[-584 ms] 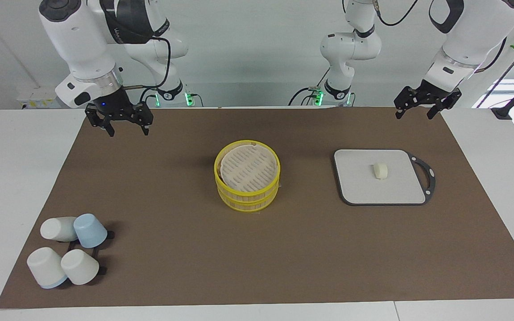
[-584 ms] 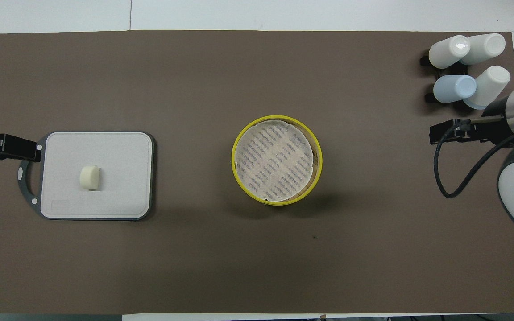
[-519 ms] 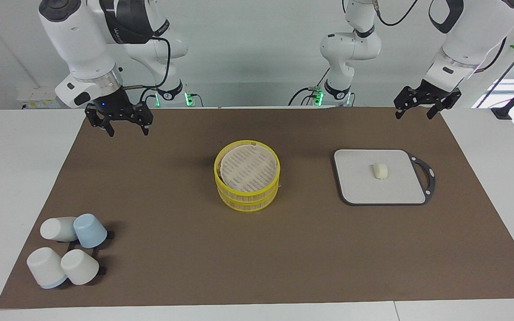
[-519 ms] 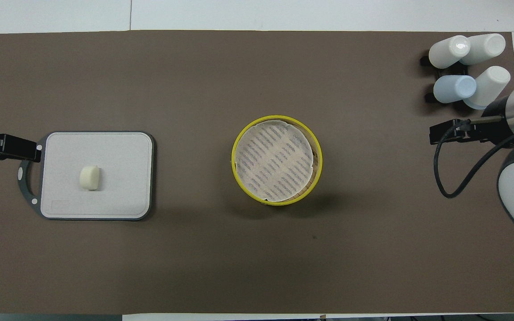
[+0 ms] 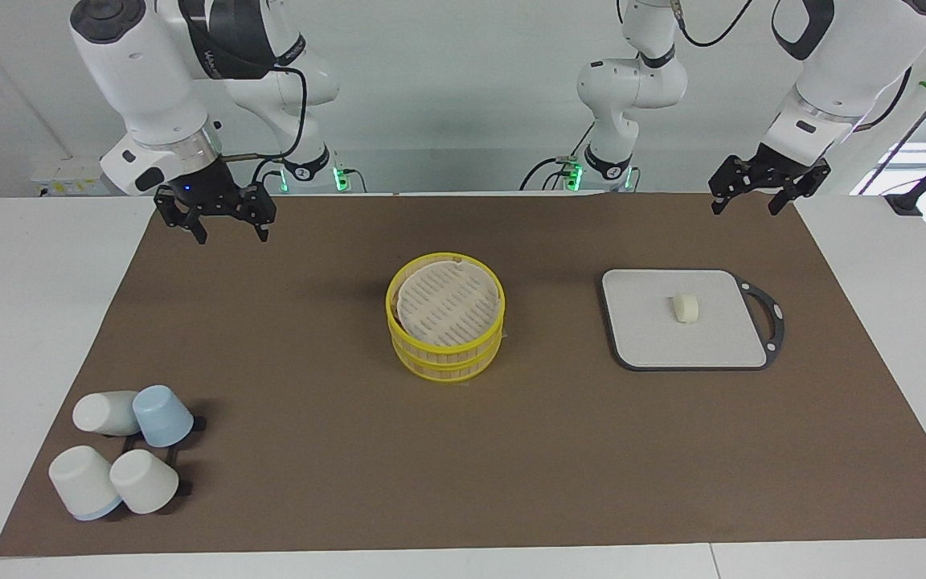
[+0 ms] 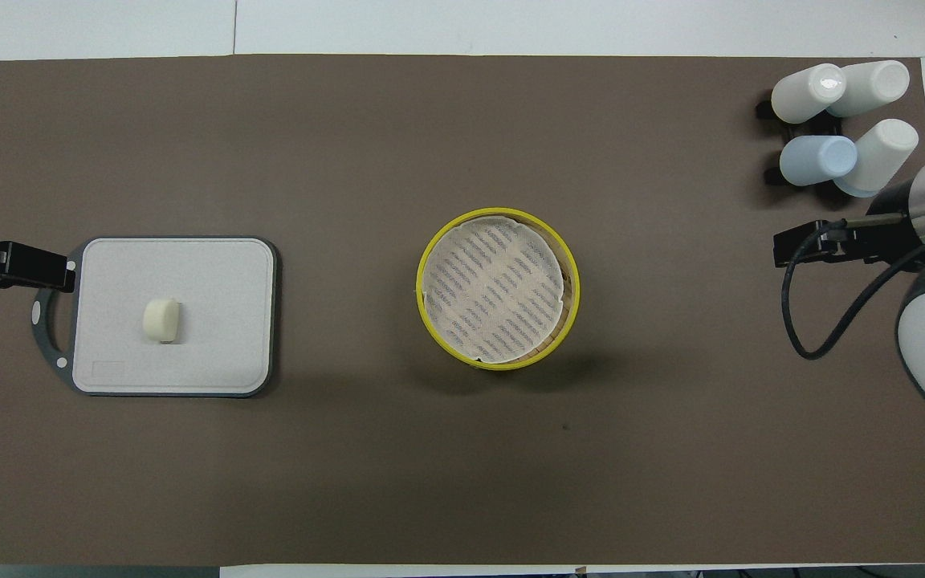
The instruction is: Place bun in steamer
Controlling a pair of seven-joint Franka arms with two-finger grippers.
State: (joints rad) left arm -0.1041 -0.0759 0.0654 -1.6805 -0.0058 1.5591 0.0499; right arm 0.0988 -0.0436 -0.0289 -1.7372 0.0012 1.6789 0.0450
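**Steamer open, bun loose, both my hands empty**

Nearest my own edge of the table, my left gripper (image 5: 756, 195) hangs in the air at the left arm's corner, fingers spread apart and holding nothing. My right gripper (image 5: 222, 219) hangs over the mat at the right arm's end, also spread and empty.

Next out, the bun (image 5: 685, 308) lies on the grey board (image 5: 648, 338), toward the left arm's end. It is small, rounded and soft by the look of it. I judge that a squeeze off its middle could roll it away across the board, and too hard a pinch could dent it.

The steamer (image 5: 445, 318) stands mid-table with a slotted paper liner lying inside the yellow rim. If I bring the bun over, it can go straight onto that liner. The liner sits low, so a careless grab could tip the whole basket.

Farthest out, at the corner on the right arm's end, the cups (image 5: 121, 450) cluster well apart from everything; a wide right-arm swing could knock them.
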